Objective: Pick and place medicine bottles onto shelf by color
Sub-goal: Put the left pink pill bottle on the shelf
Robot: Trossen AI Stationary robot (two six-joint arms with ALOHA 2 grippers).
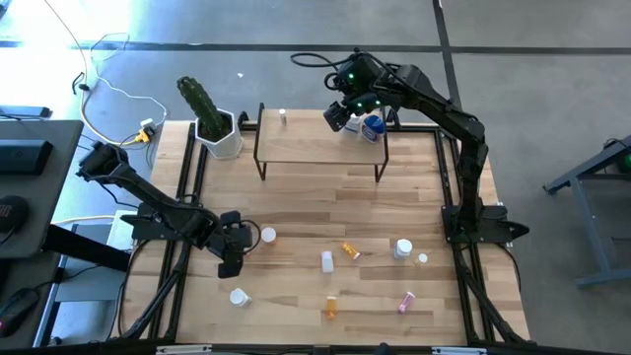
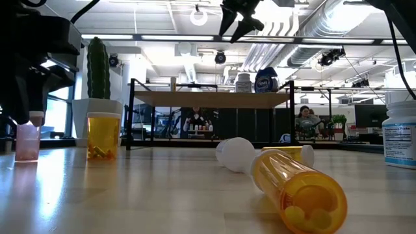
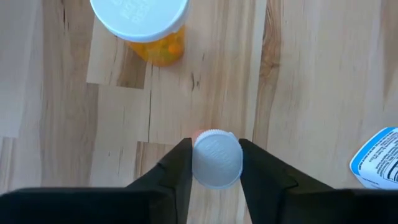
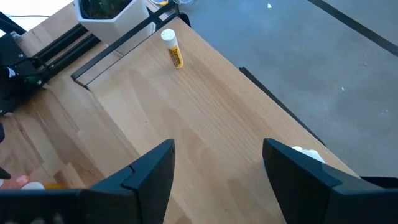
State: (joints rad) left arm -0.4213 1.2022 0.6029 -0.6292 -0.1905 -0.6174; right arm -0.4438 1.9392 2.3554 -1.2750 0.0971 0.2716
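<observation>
Closing in on a pick at the near left of the table (image 1: 296,212): the left gripper (image 3: 215,163) has its two fingers on either side of a small pink bottle (image 2: 28,140) with a white cap, and from the left wrist view they look touching or a hair off the cap, so I'd call it clamped on the bottle, though it's still standing on the wood, not lifted. Just beside it stands an orange bottle (image 3: 147,28) with a white lid. Over at the far side, the right gripper (image 4: 217,174) hangs above the shelf (image 1: 320,138) with its fingers spread wide and nothing between them; a blue and a white bottle (image 1: 373,127) sit on the shelf's right end, plus one tiny yellowish bottle (image 4: 173,48) at the left end. My guess is the next move is a straight lift, then a carry to the shelf to a spot apart from those two groups. More bottles lie scattered along the near table. Labels: the blue bottle has white lettering, too small to read, same with the white jar at the right edge of the low view.
</observation>
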